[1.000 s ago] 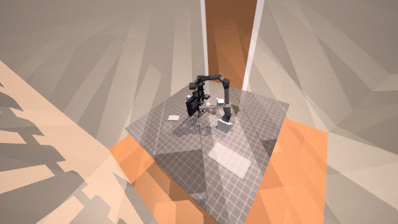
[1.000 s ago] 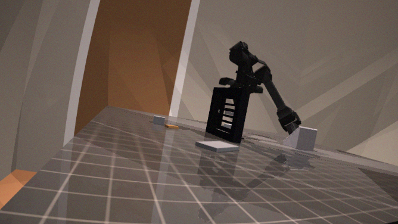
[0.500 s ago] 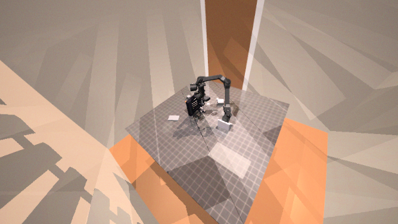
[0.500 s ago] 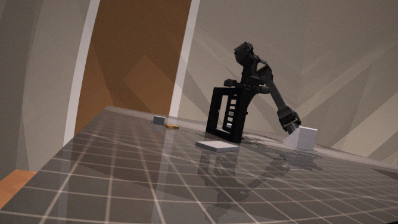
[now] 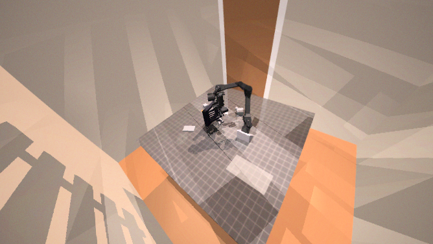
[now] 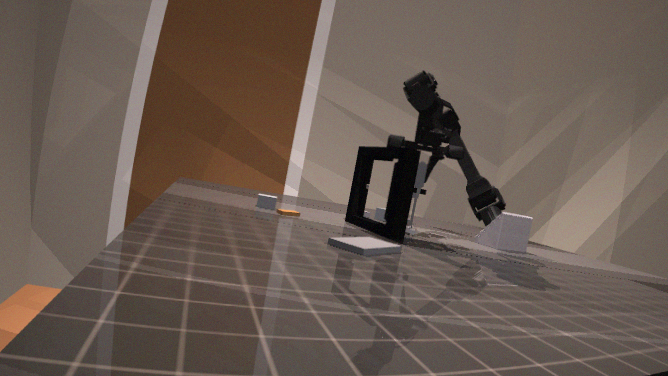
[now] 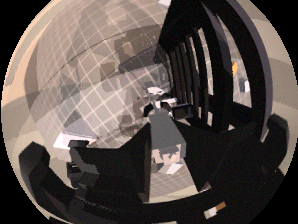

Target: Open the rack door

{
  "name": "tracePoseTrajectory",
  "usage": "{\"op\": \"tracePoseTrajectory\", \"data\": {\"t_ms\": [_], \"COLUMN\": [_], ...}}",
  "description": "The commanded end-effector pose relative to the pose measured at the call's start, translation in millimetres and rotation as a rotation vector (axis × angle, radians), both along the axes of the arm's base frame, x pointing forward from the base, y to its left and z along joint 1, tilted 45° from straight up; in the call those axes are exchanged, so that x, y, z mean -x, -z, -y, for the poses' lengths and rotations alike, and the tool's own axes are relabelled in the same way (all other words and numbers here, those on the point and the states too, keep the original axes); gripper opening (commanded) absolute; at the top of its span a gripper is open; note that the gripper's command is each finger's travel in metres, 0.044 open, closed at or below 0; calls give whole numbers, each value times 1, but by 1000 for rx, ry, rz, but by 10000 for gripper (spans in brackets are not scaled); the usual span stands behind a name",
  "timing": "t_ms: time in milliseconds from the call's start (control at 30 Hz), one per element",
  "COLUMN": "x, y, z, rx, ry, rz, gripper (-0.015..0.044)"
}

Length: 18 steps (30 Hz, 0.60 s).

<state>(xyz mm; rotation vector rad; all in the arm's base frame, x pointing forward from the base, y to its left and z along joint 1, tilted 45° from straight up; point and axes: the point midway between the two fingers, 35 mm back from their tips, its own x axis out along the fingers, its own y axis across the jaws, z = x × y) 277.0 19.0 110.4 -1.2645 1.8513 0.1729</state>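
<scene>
The black rack frame (image 5: pixel 206 120) (image 6: pixel 359 185) (image 7: pixel 260 85) stands upright on the table. Its slatted door (image 7: pixel 214 40) stands ajar in the wrist view, with a gap between its edge and the near post. In the exterior view the frame's opening shows no slats. The grey upright handle (image 6: pixel 421 172) (image 7: pixel 168 134) stands out from the door. My gripper (image 6: pixel 424 161) (image 7: pixel 161 124) comes down from above beside the frame and is shut on the handle, one finger on each side. The exact door angle and handle turn cannot be told.
A white slab (image 5: pixel 188 128) (image 6: pixel 365 245) lies in front of the frame. A white box (image 6: pixel 267 201) and an orange piece (image 6: pixel 288 212) (image 7: pixel 235 69) lie beyond it. Another white block (image 5: pixel 239 111) stands near the arm. The arm's white wedge base (image 5: pixel 244 136) (image 6: pixel 515 232) is at the right.
</scene>
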Motion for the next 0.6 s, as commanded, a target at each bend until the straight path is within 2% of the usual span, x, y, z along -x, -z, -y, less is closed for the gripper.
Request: {"op": "tracePoseTrajectory", "data": {"t_ms": [0, 567], "x": [2, 19], "y": [3, 21], "z": [-3, -24], "rx": [9, 35], "ry": [60, 243], "rz": [76, 253], "gripper": [13, 13]}}
